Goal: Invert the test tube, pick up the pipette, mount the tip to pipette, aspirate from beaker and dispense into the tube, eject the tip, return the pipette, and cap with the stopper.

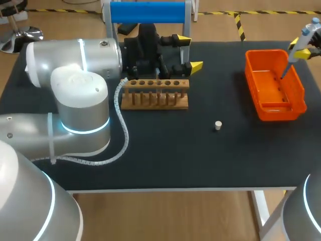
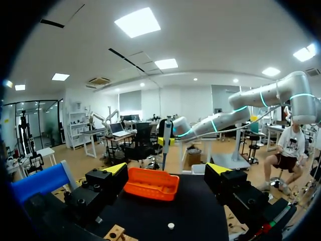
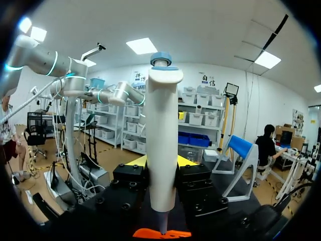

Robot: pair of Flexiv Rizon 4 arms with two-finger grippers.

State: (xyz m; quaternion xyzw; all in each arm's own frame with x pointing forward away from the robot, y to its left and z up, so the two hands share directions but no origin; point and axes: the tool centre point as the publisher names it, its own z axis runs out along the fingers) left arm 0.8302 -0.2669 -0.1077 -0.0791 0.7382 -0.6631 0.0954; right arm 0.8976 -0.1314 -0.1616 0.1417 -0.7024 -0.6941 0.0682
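Upright pipette (image 3: pixel 162 125), tip down over orange bin (image 1: pixel 300 88), in pinch of right gripper (image 3: pixel 161 161); left gripper (image 1: pixel 189 52) spread.

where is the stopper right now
In the head view the stopper sits alone on the black table, right of the wooden rack and left of the orange bin, nearer the robot's side than either.

The left gripper (image 2: pixel 167 169) stands open, with nothing between its yellow tips. Ahead of it an orange bin (image 2: pixel 150 185) sits on the black table (image 2: pixel 195 211). Over the bin the right gripper (image 2: pixel 168 141) holds a pipette (image 2: pixel 166 131) upright. A small white stopper (image 2: pixel 171 226) lies nearer, apart from the bin.
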